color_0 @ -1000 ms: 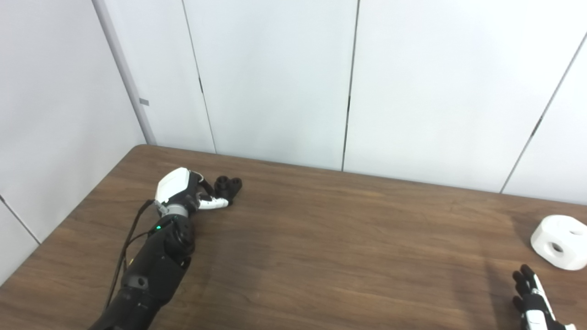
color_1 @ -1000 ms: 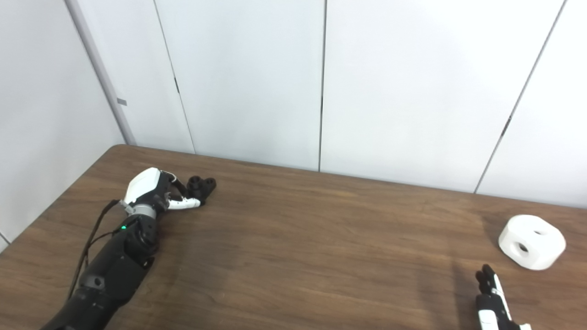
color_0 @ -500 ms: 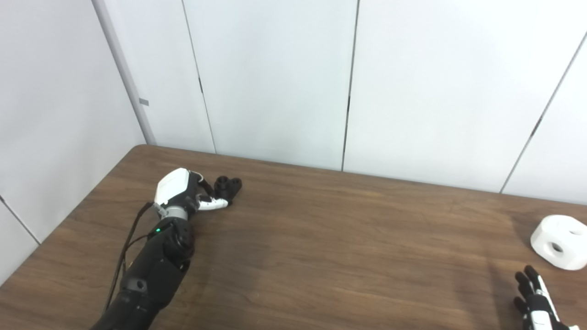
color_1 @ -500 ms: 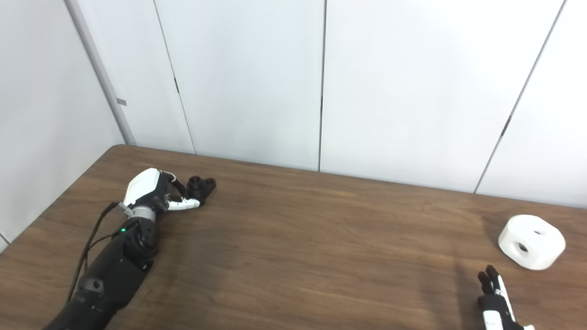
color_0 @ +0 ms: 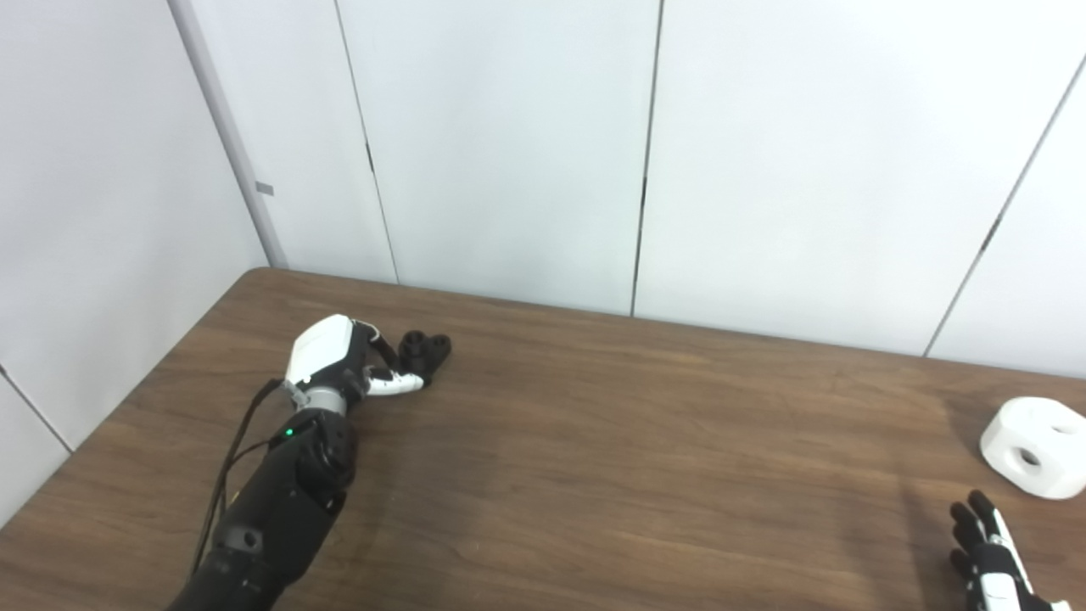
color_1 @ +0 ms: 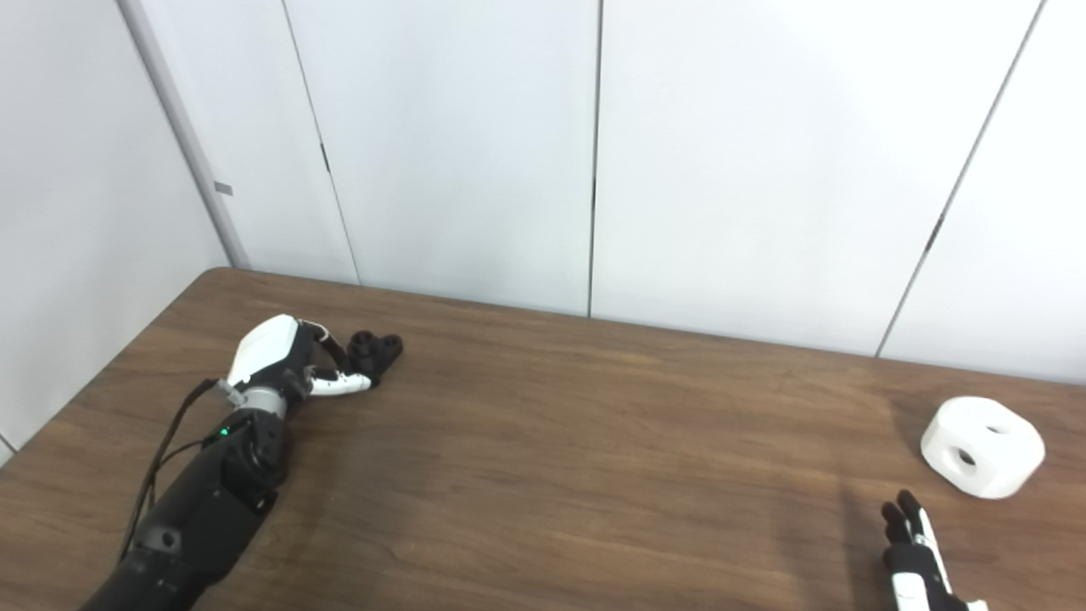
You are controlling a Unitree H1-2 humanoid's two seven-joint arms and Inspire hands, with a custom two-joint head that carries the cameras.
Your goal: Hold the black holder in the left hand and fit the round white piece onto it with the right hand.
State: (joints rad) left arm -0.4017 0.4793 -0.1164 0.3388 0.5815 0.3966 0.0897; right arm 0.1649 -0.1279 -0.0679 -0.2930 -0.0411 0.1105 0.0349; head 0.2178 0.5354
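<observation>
The black holder point(color_0: 426, 348) lies on the brown table point(color_0: 645, 441) at the far left, with two short round posts pointing up. My left hand point(color_0: 339, 361) is right up against its near side. The white thumb lies along the front of the holder and dark fingers reach over to it, but the back of the hand hides how far they close. The round white piece point(color_0: 1031, 447), with holes in its side, rests at the far right. My right hand point(color_1: 912, 556) shows only at the bottom edge, a little short of the white piece, fingers spread and holding nothing.
White wall panels point(color_0: 509, 144) rise directly behind the table's far edge and along its left side. A black cable point(color_0: 233, 458) runs along my left forearm. The two task pieces lie almost a table's width apart.
My left wrist has drawn back slightly toward me, the thumb keeping its place on the holder's front. The holder has barely shifted. The right hand has stayed about where it was.
</observation>
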